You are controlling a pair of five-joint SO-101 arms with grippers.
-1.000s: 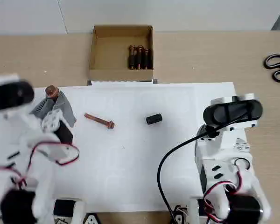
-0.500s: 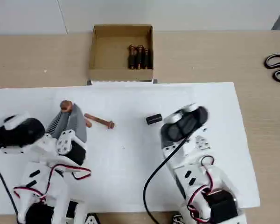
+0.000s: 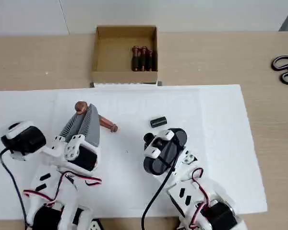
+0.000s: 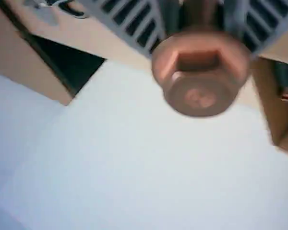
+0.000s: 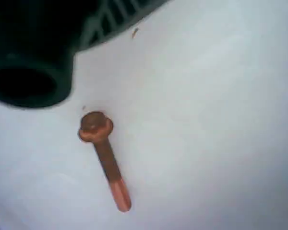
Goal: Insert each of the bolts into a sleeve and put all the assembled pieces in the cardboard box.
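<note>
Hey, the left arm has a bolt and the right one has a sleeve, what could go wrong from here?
One: the left gripper grips the held bolt head-out, shank buried between its fingers, so little may be free to enter the held sleeve. Two: that gripper hangs right over the loose bolt on the paper and could knock it away.

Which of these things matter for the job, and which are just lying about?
Job: held bolt, loose bolt, held sleeve, loose sleeve, box, assembled pieces.
Lying about: scissors, paper sheet.
</note>
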